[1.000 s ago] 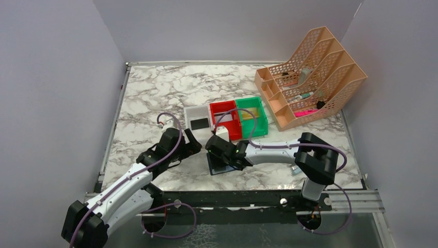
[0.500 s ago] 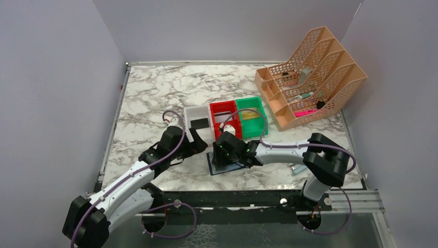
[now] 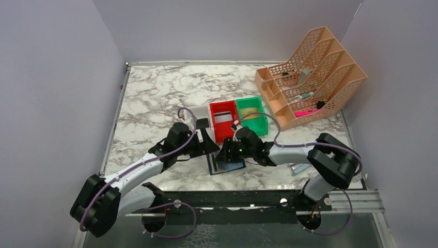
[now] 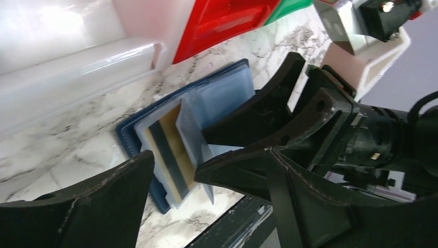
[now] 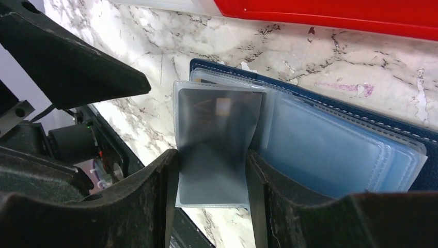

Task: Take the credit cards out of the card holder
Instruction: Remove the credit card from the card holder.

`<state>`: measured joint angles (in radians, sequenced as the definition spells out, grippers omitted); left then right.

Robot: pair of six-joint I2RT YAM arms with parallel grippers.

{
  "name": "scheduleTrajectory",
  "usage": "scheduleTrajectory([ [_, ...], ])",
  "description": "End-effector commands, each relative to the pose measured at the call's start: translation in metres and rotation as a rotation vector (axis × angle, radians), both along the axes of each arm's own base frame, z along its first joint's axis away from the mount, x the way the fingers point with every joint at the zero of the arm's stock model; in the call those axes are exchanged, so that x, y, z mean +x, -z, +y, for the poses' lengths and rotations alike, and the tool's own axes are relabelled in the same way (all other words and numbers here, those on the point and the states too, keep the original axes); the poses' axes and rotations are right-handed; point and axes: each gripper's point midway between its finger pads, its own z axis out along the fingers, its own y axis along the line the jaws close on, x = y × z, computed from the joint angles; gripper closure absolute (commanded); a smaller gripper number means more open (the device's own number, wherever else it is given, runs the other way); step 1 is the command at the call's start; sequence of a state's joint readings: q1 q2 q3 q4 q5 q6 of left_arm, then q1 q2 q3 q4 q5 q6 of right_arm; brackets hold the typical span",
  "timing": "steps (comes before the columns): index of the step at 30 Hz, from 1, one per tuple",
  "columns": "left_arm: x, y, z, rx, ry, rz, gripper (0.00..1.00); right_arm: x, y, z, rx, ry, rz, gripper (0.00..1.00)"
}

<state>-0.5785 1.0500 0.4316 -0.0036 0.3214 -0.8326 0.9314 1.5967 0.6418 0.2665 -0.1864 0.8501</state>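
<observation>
left gripper (image 3: 209, 142) nearer card holder (image 3: 232, 166), right gripper (image 5: 213, 175) jaws narrowing around sleeve (image 5: 217, 124)

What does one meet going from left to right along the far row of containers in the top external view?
white bin → red bin → green bin → peach mesh desk organiser

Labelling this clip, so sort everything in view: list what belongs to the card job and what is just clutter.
Job: card holder; striped card in its sleeve; loose cards in white bin, red bin, green bin.
Lying about: peach organiser; small silver object.
</observation>
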Motion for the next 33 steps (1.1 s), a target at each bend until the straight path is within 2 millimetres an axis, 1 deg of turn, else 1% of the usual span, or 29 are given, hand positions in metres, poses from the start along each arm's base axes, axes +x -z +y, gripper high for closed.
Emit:
scheduleTrajectory([
  [1, -0.002, -0.013, -0.021, -0.109, 0.066, -0.029, 0.21, -0.021, 0.026, -0.018, -0.046, -0.019, 0.105, 0.48],
  [10, 0.001, 0.014, -0.028, -0.111, -0.006, 0.062, 0.33, -0.02, 0.028, -0.022, -0.048, -0.01, 0.108, 0.48],
  [14, 0.003, 0.022, -0.027, -0.094, -0.046, 0.083, 0.42, -0.02, 0.029, -0.022, -0.048, -0.011, 0.111, 0.48],
  [16, 0.004, 0.024, -0.025, -0.092, -0.067, 0.091, 0.48, -0.021, 0.03, -0.023, -0.049, -0.01, 0.112, 0.48],
  [17, 0.004, 0.024, -0.025, -0.092, -0.074, 0.094, 0.49, -0.021, 0.03, -0.022, -0.048, -0.01, 0.112, 0.48],
  [21, 0.004, 0.025, -0.018, -0.081, -0.108, 0.091, 0.49, -0.021, 0.031, -0.024, -0.047, -0.003, 0.116, 0.48],
  [25, 0.006, 0.024, -0.004, -0.034, -0.165, 0.073, 0.41, -0.021, 0.032, -0.024, -0.047, 0.001, 0.119, 0.48],
  [28, 0.009, 0.018, 0.005, -0.019, -0.211, 0.042, 0.38, -0.022, 0.033, -0.024, -0.047, 0.001, 0.124, 0.48],
  [33, 0.011, 0.009, 0.011, -0.027, -0.239, 0.007, 0.37, -0.022, 0.033, -0.024, -0.051, 0.001, 0.126, 0.48],
])
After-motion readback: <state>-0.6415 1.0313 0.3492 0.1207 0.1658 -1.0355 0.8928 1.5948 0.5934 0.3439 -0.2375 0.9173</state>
